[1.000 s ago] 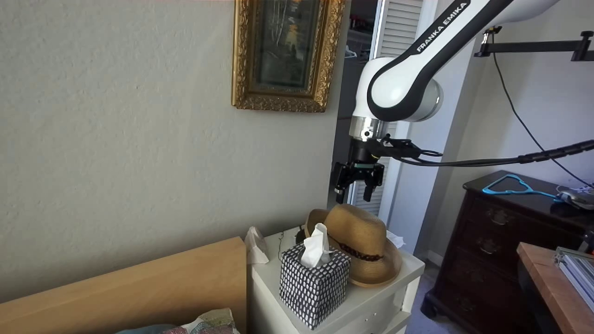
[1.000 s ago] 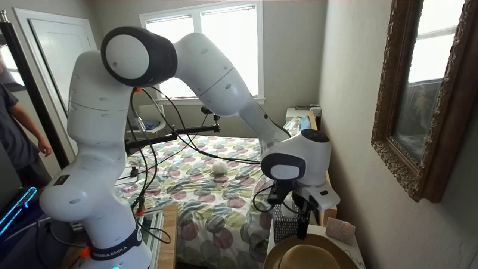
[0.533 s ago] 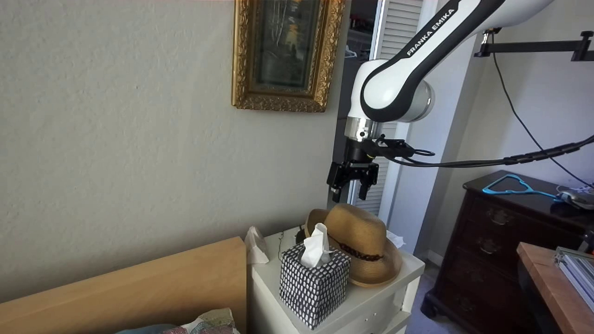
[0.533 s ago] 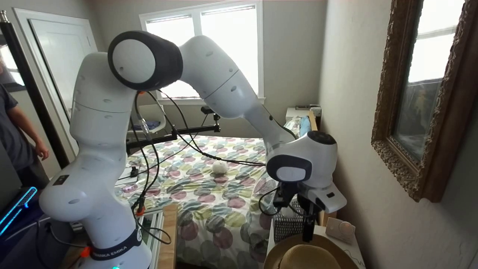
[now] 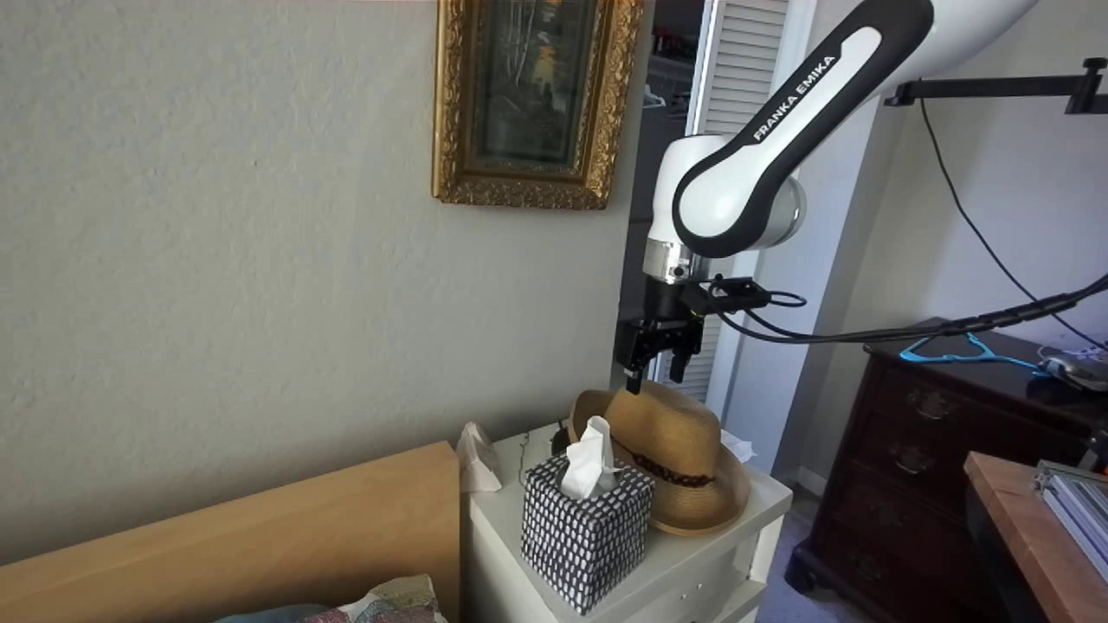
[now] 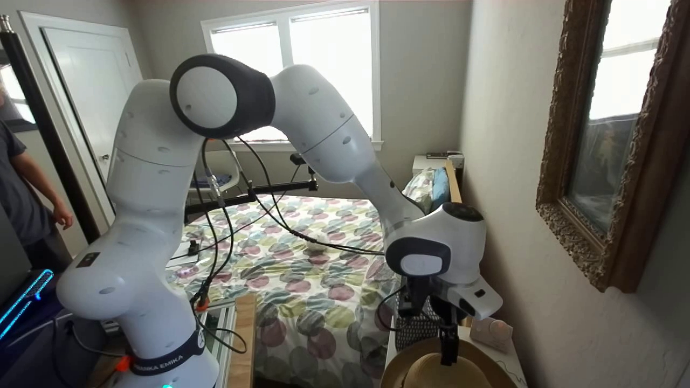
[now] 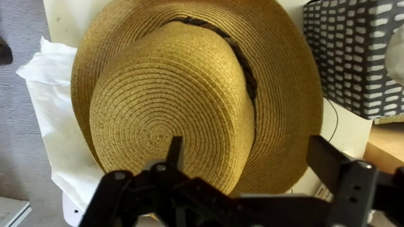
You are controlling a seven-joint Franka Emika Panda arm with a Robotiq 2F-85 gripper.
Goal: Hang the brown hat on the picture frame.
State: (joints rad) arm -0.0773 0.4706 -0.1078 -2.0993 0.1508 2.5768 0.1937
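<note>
The brown hat (image 5: 671, 424) lies crown up on a white cabinet, its dark band showing on the tissue-box side. It also shows in an exterior view (image 6: 444, 372), cut by the lower edge, and fills much of the wrist view (image 7: 176, 94). My gripper (image 5: 656, 381) points down, open and empty, close over the crown; contact cannot be told. In the wrist view the gripper (image 7: 245, 138) has one finger over the crown and the other over the brim's edge. The gilded picture frame (image 5: 524, 192) hangs on the wall above; it also shows in an exterior view (image 6: 577, 242).
A black-and-white checked tissue box (image 5: 589, 528) stands close beside the hat on the white cabinet (image 5: 511, 528). A small pale device (image 6: 491, 333) sits near the wall. White paper (image 7: 63, 126) lies under the hat's far brim. A wooden headboard (image 5: 260, 510) runs along the wall.
The gripper has moved a little towards the wall and then down, closer to the hat's crown. It stays open. The hat, tissue box and picture frame have not moved.
</note>
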